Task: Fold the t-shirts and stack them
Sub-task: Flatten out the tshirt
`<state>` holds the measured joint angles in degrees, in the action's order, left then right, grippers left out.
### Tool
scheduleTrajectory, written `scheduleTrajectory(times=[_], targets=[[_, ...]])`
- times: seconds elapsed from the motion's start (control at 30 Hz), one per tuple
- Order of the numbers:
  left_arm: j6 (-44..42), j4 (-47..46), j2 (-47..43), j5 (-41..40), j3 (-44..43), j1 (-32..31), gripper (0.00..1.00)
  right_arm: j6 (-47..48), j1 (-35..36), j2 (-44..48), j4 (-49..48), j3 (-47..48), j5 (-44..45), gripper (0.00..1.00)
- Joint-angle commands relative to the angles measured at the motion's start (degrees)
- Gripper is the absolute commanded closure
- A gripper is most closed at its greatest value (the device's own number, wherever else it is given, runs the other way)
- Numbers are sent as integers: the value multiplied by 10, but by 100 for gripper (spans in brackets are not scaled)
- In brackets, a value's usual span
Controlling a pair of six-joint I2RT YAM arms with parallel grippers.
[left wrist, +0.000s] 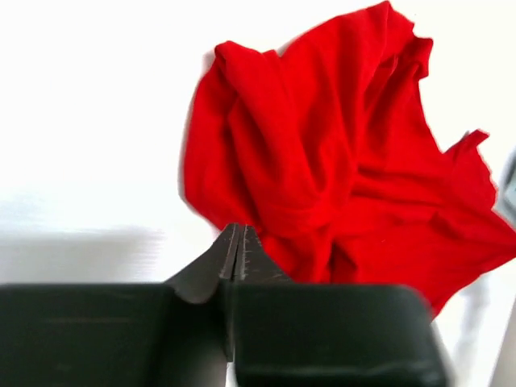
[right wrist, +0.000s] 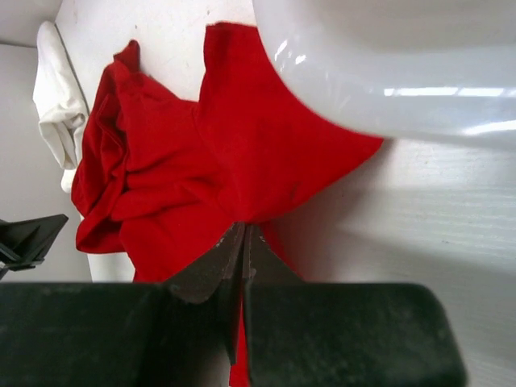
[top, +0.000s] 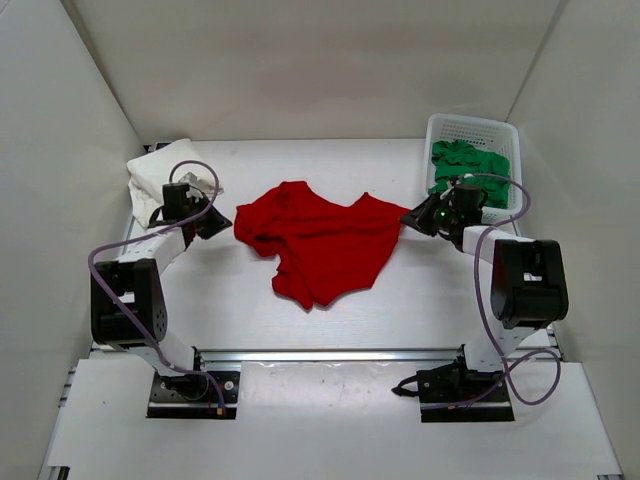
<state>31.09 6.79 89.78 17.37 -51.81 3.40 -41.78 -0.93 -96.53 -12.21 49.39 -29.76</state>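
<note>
The red t-shirt (top: 322, 243) lies crumpled and part spread in the middle of the table. It also shows in the left wrist view (left wrist: 339, 177) and the right wrist view (right wrist: 185, 161). My right gripper (top: 412, 217) is shut on its right corner, and red cloth shows between the fingers (right wrist: 246, 230). My left gripper (top: 222, 222) is shut at the shirt's left edge, tips (left wrist: 239, 230) just off the cloth, with no cloth seen between them. The off-white t-shirt (top: 158, 176) lies folded at the back left. The green t-shirt (top: 470, 165) lies in the basket.
The white perforated basket (top: 472, 126) stands at the back right, close behind my right gripper. White walls close in the table on the left, back and right. A blurred glossy white object (right wrist: 387, 72) fills the top right of the right wrist view.
</note>
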Motion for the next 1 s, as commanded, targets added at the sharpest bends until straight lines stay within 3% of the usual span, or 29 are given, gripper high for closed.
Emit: scheduleTrajectory(times=[0.0,0.13,0.2,0.23,0.3,0.4,0.5,0.7,0.97], targets=[[-9,-7,-8,-12,-15,-26,100,6,5,-2,-26,-10,4,100],[-28,9,-38,-93,-10,-50,99,4,-1,-6,-32,-10,1,100],[-59,9,-63,-144,-8,-95,82,1,2,-7,-31,-7,-1,100],[-99,19,-72,-207,-12,-116,74,7,6,-7,-28,-3,0,100],[-165,30,-72,-309,-23,-215,62,7,6,-10,-30,-3,-2,100],[-235,45,-54,-380,-42,-283,53,2,8,-11,-33,-4,-7,100],[-248,58,-32,-364,-57,-272,57,1,19,-11,-38,-4,-7,100],[-283,60,3,-409,-84,-289,54,-4,24,-7,-48,-12,-21,100],[-294,89,29,-389,-94,-301,55,-1,24,-4,-55,-18,-22,100]])
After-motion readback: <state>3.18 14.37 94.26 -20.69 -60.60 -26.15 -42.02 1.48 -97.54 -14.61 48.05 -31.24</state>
